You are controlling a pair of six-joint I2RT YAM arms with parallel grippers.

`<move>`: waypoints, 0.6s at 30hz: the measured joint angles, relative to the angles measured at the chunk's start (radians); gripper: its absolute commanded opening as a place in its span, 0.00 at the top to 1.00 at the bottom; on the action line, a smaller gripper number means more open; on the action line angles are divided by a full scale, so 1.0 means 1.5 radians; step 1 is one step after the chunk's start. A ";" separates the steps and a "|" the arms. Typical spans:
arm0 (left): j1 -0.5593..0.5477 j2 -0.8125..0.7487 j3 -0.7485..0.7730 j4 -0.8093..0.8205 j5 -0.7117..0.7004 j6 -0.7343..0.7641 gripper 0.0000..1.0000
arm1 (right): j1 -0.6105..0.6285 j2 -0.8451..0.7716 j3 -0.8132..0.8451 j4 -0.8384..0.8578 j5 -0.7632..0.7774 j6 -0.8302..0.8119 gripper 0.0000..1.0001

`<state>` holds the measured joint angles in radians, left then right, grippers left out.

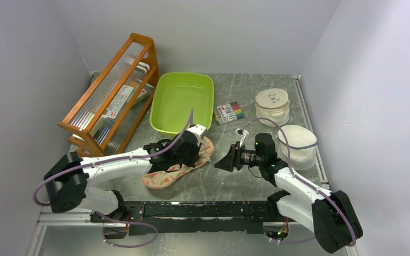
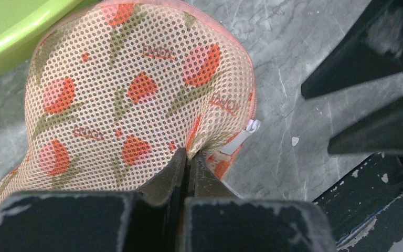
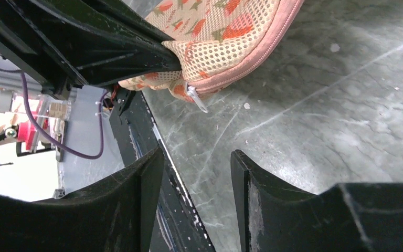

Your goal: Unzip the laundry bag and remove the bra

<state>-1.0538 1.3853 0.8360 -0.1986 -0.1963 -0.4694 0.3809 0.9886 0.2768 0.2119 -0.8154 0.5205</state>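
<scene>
Pinching a fold of the laundry bag [image 2: 136,89], your left gripper [image 2: 186,157] has its jaws closed tight on the printed mesh, with the white zip pull [image 2: 244,134] just beside it at 2 o'clock. The bag lies on the table [image 1: 208,184], at 6 o'clock from the green tray [image 1: 184,101]. Your right gripper [image 3: 197,155] hangs with jaws parted wide, gripping nothing, the bag's end apart at its 12 o'clock.

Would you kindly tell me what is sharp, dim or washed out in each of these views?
Top external: even, soft light, faint shadows on the table. Left wrist: the laundry bag mesh is crisp, the left pincer dark. Right wrist: zip pull sharp, right pincer dim, lower left corner overexposed.
</scene>
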 measured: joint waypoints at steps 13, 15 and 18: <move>0.022 -0.075 -0.032 -0.011 0.037 -0.010 0.93 | 0.097 0.133 0.036 0.139 0.036 0.015 0.67; 0.024 -0.081 -0.033 -0.012 0.039 -0.011 0.93 | 0.111 0.145 0.037 0.163 0.036 0.021 0.68; 0.025 -0.091 -0.036 -0.011 0.041 -0.012 0.93 | 0.130 0.153 0.037 0.185 0.042 0.028 0.74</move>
<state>-1.0161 1.2491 0.7822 -0.2153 -0.1345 -0.4877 0.5755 1.2182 0.3328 0.4900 -0.7517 0.5629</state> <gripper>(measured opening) 0.085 0.310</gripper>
